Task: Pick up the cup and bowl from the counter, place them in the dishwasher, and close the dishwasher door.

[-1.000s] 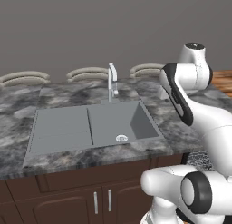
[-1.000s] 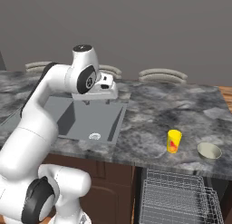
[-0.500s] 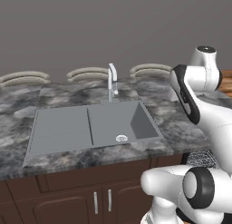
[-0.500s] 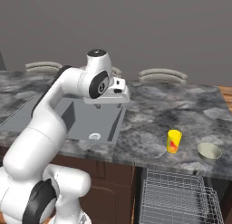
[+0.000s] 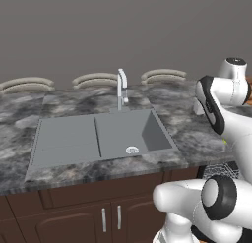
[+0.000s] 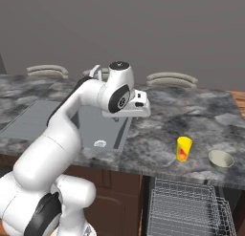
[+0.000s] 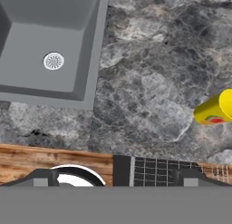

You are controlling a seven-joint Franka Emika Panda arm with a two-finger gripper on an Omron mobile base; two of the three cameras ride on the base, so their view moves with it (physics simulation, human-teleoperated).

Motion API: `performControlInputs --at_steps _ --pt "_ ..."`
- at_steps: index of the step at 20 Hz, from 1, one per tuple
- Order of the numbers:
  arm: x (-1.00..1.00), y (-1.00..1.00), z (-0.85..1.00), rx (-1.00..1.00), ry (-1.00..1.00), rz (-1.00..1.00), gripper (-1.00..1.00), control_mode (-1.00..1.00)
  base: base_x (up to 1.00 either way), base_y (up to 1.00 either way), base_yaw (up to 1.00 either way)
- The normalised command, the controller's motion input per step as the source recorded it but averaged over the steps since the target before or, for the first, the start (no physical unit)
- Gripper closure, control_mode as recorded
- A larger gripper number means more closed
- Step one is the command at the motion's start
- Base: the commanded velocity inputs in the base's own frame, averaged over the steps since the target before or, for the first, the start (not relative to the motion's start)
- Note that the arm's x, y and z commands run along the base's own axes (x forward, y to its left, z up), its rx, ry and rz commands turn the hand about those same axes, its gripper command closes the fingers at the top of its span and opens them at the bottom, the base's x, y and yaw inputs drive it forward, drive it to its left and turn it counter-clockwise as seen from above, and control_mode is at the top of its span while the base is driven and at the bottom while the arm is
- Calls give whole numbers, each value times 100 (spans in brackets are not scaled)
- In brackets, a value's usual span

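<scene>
Marbled counter (image 6: 191, 115) bears yellow cup (image 6: 183, 148) beside empty bowl (image 6: 221, 158).

cut off and hidden
the yellow plastic cup (image 7: 216, 109) is running off the hand view's right edge; the white arm is hiding part of the grey inset sink (image 6: 28, 120).

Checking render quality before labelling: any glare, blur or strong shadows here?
Right base view: flat even light, sharp, only a faint shadow beside the yellow cup. Left base view: grey inset sink matte, no glare. Hand view: slightly soft on the dark marbled counter.
</scene>
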Motion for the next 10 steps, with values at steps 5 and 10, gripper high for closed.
performControlInputs --at_steps 5,10 --pt "0 -35 -15 0 0 0 -100 -100 0 0 0" --pt "0 -38 -16 0 0 0 -100 -100 0 0 0"
